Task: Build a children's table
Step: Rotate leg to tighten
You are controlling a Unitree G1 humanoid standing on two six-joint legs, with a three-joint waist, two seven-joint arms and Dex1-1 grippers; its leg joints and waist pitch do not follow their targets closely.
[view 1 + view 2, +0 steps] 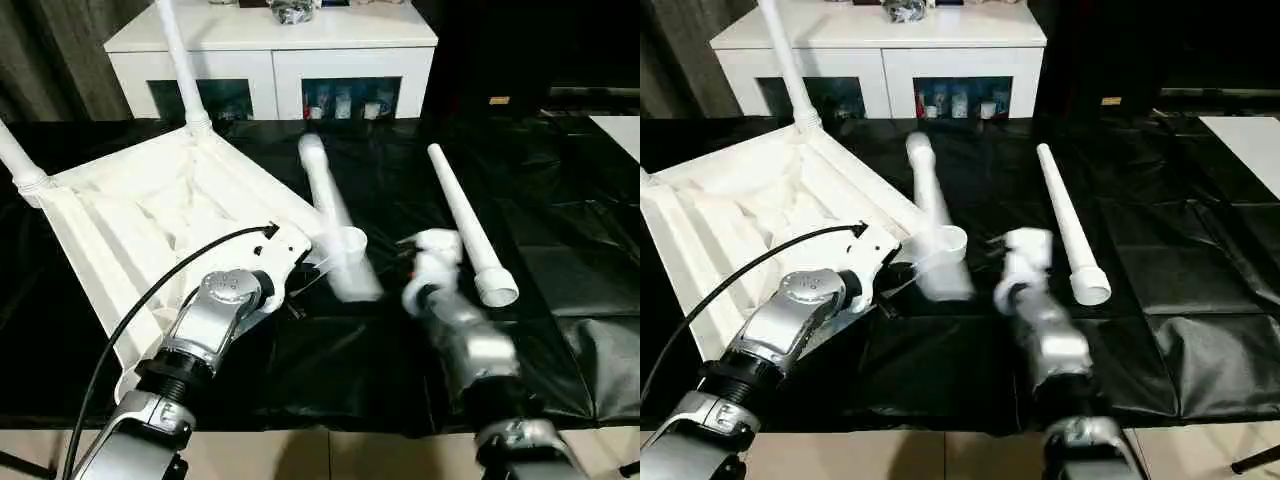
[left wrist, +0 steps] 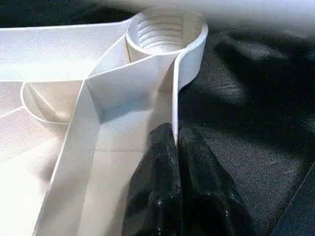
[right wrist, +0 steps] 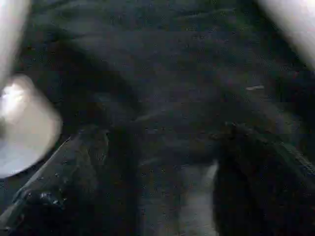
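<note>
Your left gripper [image 2: 175,147] pinches the thin wall of the upside-down tabletop [image 1: 140,215], next to an empty corner socket [image 2: 165,32]. Your right gripper [image 3: 162,167] is spread wide over the black sheet [image 1: 560,270], holding nothing. Further off, one loose leg [image 1: 465,222] lies on the sheet, another loose leg [image 1: 330,205] lies by the socket, and two legs stand in the far corners.

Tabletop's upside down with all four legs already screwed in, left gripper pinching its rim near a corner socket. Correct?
Not quite: only two legs stand in the tabletop. Two more legs lie loose on the black sheet, per the left eye view. The left gripper does pinch the rim by an empty corner socket.
</note>
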